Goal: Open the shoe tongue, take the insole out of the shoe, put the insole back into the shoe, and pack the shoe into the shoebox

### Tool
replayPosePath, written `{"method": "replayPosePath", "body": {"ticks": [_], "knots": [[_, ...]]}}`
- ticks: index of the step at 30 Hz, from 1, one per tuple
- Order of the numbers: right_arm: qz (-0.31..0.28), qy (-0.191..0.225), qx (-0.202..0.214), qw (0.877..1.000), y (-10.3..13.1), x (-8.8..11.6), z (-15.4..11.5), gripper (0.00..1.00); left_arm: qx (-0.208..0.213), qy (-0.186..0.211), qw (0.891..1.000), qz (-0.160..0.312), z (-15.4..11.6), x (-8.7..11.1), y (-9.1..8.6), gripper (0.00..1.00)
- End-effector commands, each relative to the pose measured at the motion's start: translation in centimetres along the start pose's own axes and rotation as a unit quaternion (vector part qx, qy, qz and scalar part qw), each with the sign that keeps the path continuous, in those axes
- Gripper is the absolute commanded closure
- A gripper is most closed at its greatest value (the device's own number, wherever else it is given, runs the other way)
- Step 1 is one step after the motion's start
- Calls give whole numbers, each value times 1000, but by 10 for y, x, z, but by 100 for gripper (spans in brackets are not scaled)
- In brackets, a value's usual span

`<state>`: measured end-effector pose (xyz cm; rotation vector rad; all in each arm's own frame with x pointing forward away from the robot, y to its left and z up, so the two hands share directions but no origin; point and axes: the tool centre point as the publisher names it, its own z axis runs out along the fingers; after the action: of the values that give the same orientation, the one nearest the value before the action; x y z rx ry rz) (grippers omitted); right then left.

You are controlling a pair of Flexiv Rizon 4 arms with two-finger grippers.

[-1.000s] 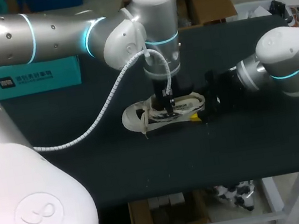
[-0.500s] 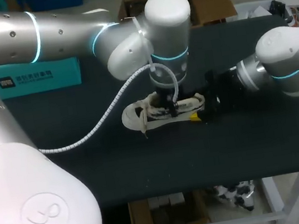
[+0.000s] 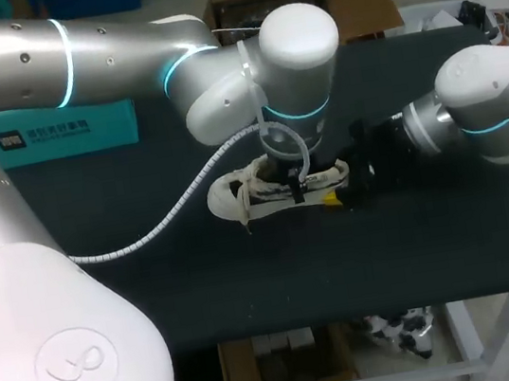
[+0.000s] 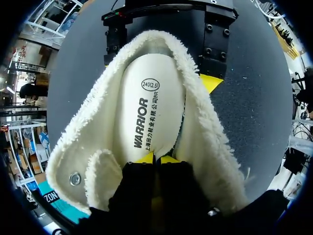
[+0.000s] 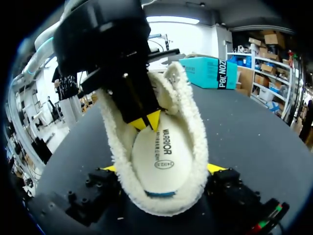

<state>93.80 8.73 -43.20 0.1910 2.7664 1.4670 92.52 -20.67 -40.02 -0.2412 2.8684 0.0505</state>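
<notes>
Head view high above table [image 3: 250,287]; 2 close, opposed wrist views; shoe [image 3: 232,199] common to all 3.

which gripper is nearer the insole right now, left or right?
Left. The left gripper is down inside the shoe, tips together against the insole. The right gripper is outside, its fingers clasping the heel from both sides.

The shoe [image 4: 210,142] is cream fleece, its insole [image 4: 146,98] off-white with black print, the table [image 3: 342,264] black, the shoebox [image 3: 64,133] teal.
</notes>
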Motion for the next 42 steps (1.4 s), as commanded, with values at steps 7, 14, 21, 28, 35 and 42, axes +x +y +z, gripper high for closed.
{"method": "replayPosePath", "body": {"ticks": [7, 14, 21, 28, 35, 42], "knots": [[0, 1, -1, 1000, -6, -2, 5, 100, 110, 64, 992, -23, 19, -11, 15, 100], [0, 1, -1, 1000, -6, -2, 5, 100, 173, 103, 979, -13, -11, -16, 18, 100], [0, 1, -1, 1000, -6, -2, 5, 100, 210, 126, 970, 5, -30, -13, 17, 100], [0, 1, -1, 1000, -6, -2, 5, 100, 248, 163, 954, 30, -42, -7, 16, 100], [0, 1, -1, 1000, -6, -2, 5, 100, 277, 183, 942, 39, -56, -6, 10, 100], [0, 1, -1, 1000, -6, -2, 5, 100, 265, 180, 946, 39, -57, -1, -6, 79]]}}
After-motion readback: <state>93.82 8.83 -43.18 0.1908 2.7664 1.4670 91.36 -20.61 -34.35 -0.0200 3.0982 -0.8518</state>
